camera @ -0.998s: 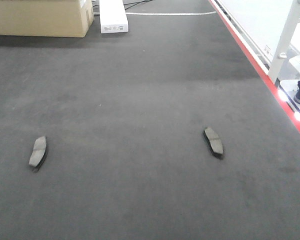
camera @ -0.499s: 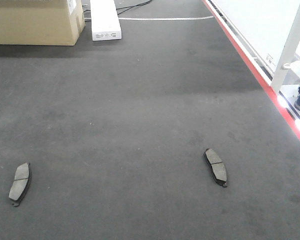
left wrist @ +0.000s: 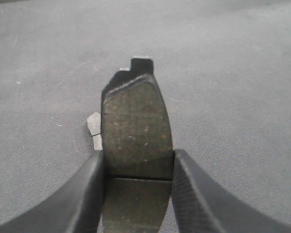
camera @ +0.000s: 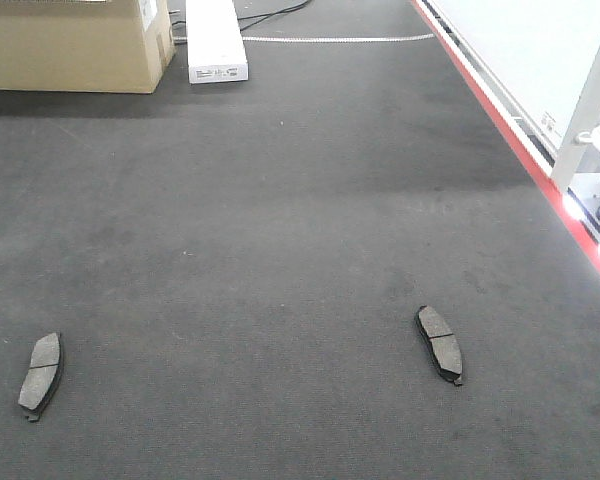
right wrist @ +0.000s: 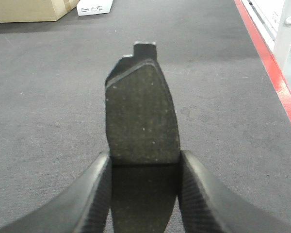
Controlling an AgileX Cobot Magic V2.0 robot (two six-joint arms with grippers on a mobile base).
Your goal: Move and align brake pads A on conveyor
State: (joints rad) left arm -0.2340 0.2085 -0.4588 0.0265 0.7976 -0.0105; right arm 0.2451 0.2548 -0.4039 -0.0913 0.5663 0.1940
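Two brake pads A lie flat on the dark grey conveyor (camera: 280, 200), one near left (camera: 40, 362) and one near right (camera: 439, 343). Neither gripper shows in the front view. In the left wrist view my left gripper (left wrist: 138, 155) is shut on a third pad (left wrist: 136, 121), its dark friction face toward the camera and its tab pointing away. A light grey pad edge (left wrist: 94, 130) peeks out behind it on the left. My right gripper (right wrist: 144, 155) is shut on another pad (right wrist: 141, 111) the same way, over the belt (right wrist: 48, 97).
A cardboard box (camera: 70, 45) and a long white box (camera: 215, 40) stand at the belt's far left. The red strip (camera: 520, 150) runs along the right edge, with a white post (camera: 590, 90) and bright lights beyond it.
In the front view the whole scene has slid toward the bottom of the picture. Both lying pads now sit lower, and the left one sits further left.
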